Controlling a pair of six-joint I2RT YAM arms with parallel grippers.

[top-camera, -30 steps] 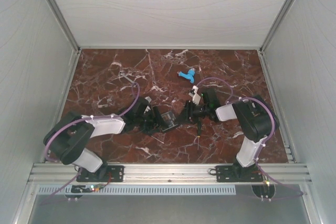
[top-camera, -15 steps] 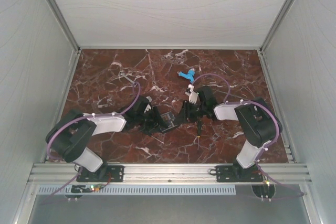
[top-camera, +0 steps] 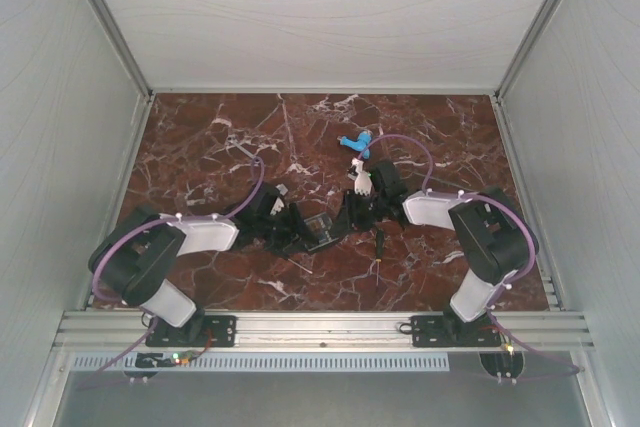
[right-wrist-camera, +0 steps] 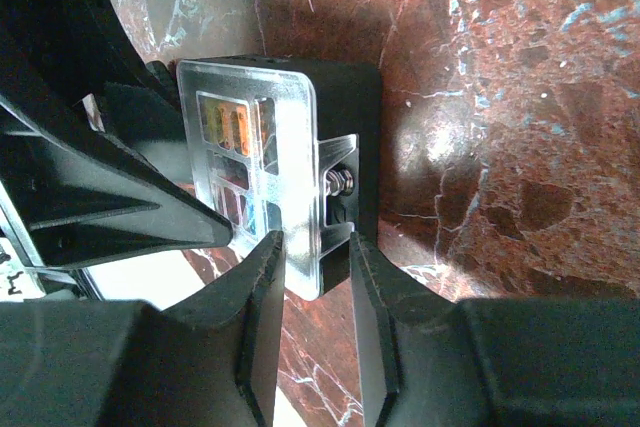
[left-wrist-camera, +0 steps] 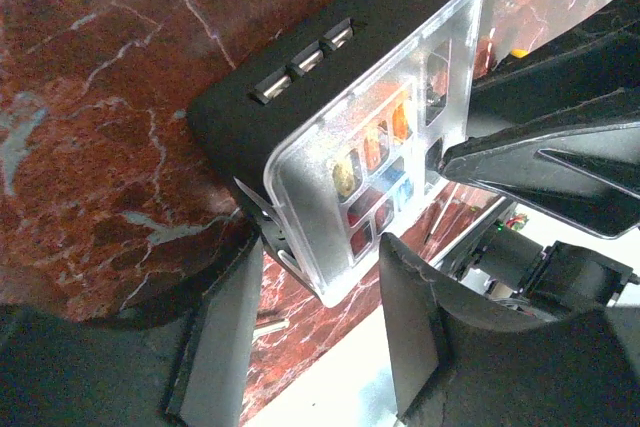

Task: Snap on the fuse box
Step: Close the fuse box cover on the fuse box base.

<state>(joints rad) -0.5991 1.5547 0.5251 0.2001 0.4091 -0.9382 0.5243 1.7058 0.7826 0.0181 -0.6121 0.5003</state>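
Left wrist view: left hand [left-wrist-camera: 322, 265] clamps a corner of fuse box [left-wrist-camera: 290, 77], clear lid [left-wrist-camera: 380, 147] seated on it; right hand [right-wrist-camera: 315, 252] pinches another lid edge.

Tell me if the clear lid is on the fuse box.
On: the clear lid covers the fuse box, fuses showing through it. Latched: cannot tell.
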